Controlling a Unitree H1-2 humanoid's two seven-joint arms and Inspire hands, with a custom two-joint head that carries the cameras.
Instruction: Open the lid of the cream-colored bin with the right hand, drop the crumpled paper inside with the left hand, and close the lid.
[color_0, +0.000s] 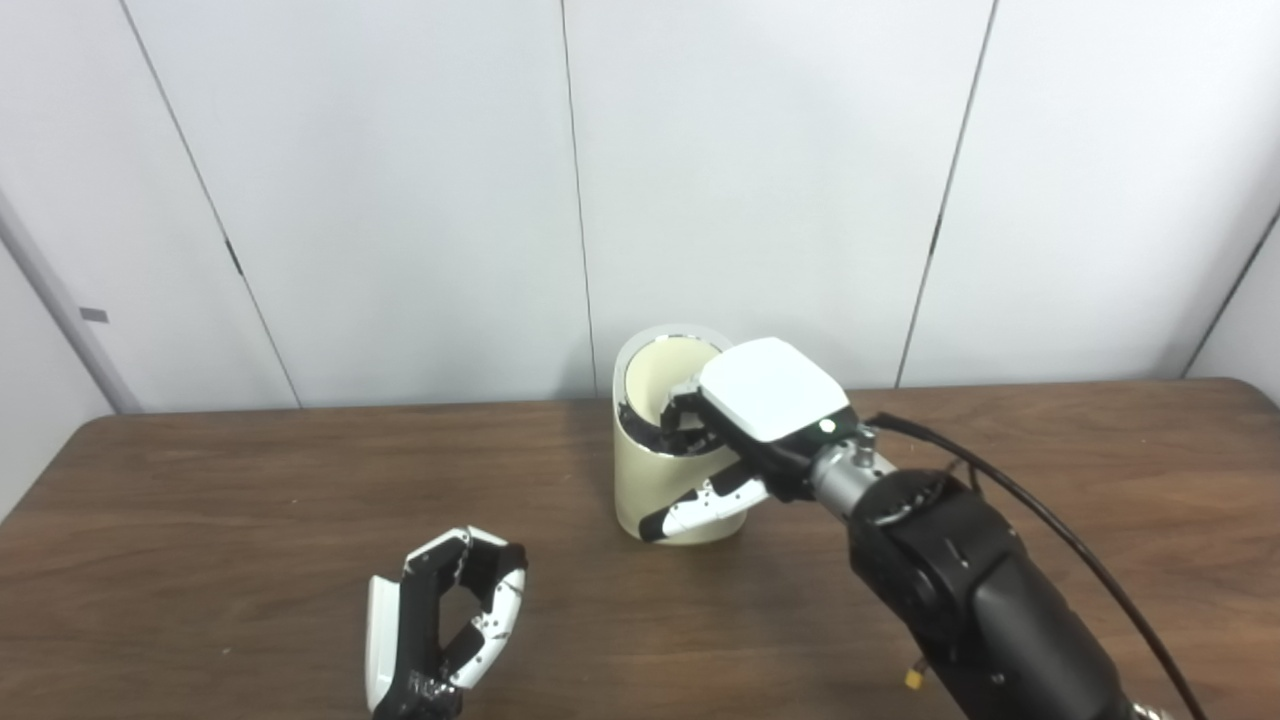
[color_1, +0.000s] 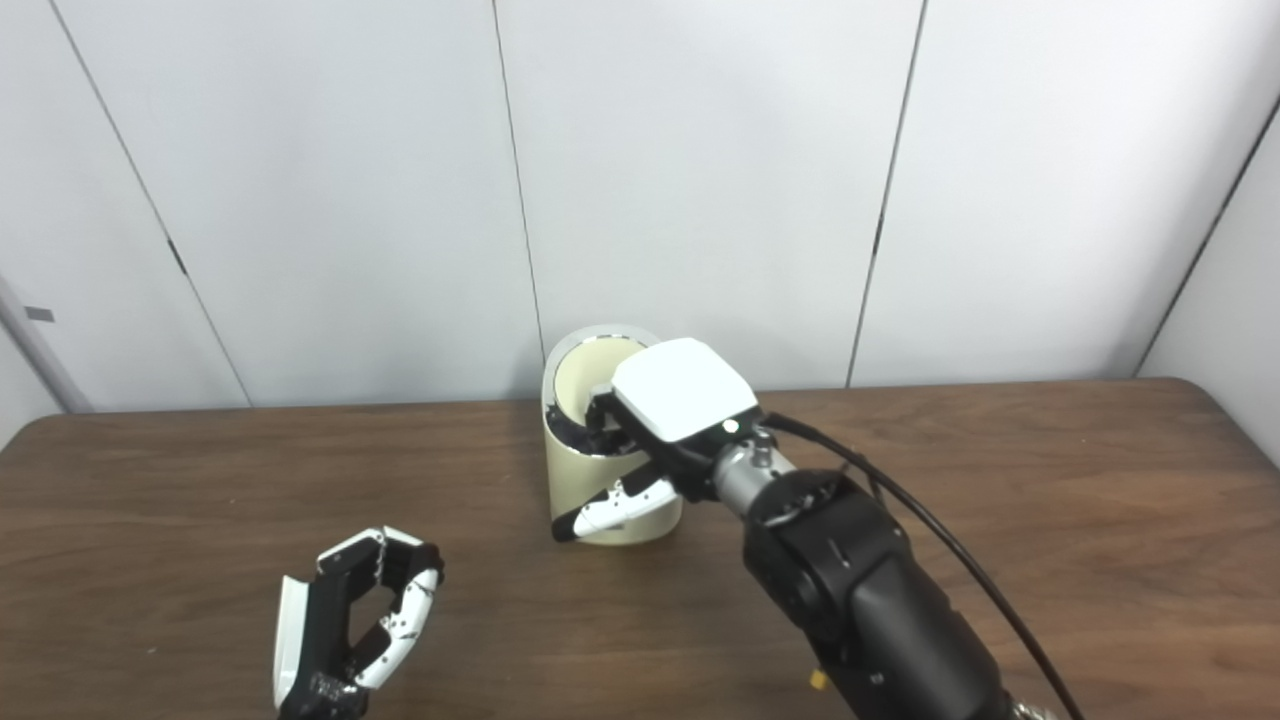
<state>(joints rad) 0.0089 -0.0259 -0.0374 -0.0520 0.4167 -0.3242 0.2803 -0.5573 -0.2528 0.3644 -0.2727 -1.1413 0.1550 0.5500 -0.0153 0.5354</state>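
Cream-colored bin stands upright on the table, near the far edge and about midway across, close to the white panelled wall. From my seat I see its lid down in the slanted top, the pale outer face turned toward the cameras, with a thin bright rim around it. A dark ring runs around the mouth of the bin just below.

My right robot hand is at the bin's top on its right side. The white back of the hand faces up, the fingers are at the front edge of the lid, and the thumb lies against the outside of the bin's front wall lower down. So the hand is part open at the bin's rim; whether the fingers also touch the lid I cannot tell. A black cable runs from the wrist back along the dark forearm.

My left robot hand sits low near the front edge of the table, well apart from the bin and to its left. It stands on its side, fingers curled toward the thumb with a clear gap between them. I see nothing in that gap, so it is loosely curled and holding nothing.

I do not see the crumpled paper in either view.
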